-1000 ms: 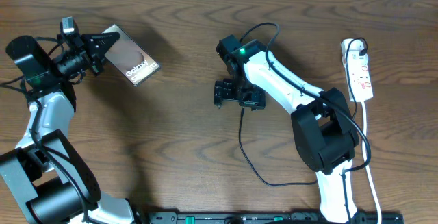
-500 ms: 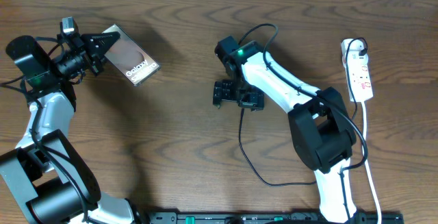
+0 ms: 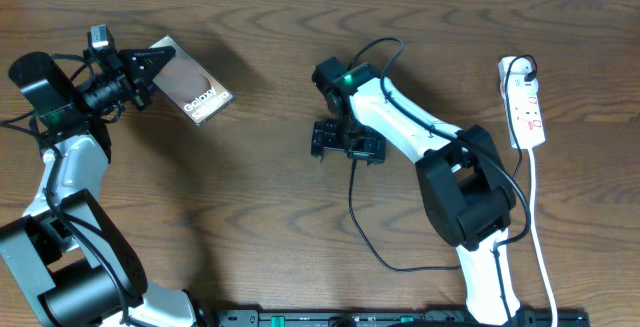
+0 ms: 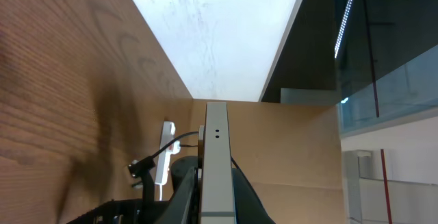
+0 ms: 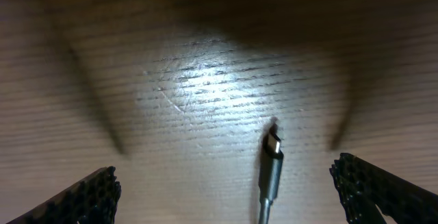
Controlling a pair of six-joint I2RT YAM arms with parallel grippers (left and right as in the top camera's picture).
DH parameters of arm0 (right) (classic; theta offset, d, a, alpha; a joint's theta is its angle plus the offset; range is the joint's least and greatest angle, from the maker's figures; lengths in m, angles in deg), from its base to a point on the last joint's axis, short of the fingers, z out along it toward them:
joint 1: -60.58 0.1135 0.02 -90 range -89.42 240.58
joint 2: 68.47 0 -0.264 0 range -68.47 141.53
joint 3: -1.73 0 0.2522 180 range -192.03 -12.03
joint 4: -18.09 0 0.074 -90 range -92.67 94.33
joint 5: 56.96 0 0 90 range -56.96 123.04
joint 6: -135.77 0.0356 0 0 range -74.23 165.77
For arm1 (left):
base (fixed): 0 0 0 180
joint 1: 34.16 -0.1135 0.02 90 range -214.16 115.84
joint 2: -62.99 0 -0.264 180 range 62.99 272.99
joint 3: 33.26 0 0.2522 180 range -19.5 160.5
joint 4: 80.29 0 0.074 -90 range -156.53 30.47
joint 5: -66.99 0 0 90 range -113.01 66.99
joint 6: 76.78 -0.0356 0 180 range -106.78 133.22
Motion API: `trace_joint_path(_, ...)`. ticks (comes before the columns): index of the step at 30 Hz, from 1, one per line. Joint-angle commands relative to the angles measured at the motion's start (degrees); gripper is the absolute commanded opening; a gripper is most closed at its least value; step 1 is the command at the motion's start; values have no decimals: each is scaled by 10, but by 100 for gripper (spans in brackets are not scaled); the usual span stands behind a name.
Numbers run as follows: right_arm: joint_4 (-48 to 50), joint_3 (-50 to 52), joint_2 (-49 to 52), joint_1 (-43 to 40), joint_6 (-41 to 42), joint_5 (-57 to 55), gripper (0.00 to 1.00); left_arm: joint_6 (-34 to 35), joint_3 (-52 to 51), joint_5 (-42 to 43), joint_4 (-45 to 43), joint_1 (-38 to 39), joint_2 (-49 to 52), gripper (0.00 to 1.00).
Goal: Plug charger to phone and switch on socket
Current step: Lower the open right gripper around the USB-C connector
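While the phone (image 3: 195,87) is clamped by the left gripper (image 3: 140,72), the light, limp charger (image 5: 270,176) is seen between the parted fingers of the right gripper (image 5: 229,193); its rigid connector (image 5: 274,145) is judged the best hold.

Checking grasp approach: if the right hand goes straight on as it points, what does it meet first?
Probably the charger tip lying on the table, roughly between the open fingers; depth is unclear.

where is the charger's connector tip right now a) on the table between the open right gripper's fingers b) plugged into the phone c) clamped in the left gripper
a: the connector tip lies on the wood table, free, with the right gripper open either side of it.
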State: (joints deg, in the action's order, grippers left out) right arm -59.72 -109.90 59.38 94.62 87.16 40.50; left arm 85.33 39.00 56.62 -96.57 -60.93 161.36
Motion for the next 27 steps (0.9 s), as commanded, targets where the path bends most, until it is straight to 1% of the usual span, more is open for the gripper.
trace_joint_path(1, -1, 3, 17, 12, 10, -3, 98, -2, -2, 21, -5, 1, 1, 8)
trace_joint_path(18, -18, 3, 18, 20, 34, 3, 99, -5, -2, 21, -5, 1, 1, 8)
trace_joint_path(25, -15, 3, 18, 20, 36, 2, 92, -5, -2, 21, -5, 1, 1, 7)
trace_joint_path(26, -15, 3, 18, 20, 36, 2, 90, -5, -2, 21, -5, 1, 1, 7)
trace_joint_path(27, -15, 3, 18, 20, 36, 2, 84, -5, -2, 21, -5, 1, 1, 7)
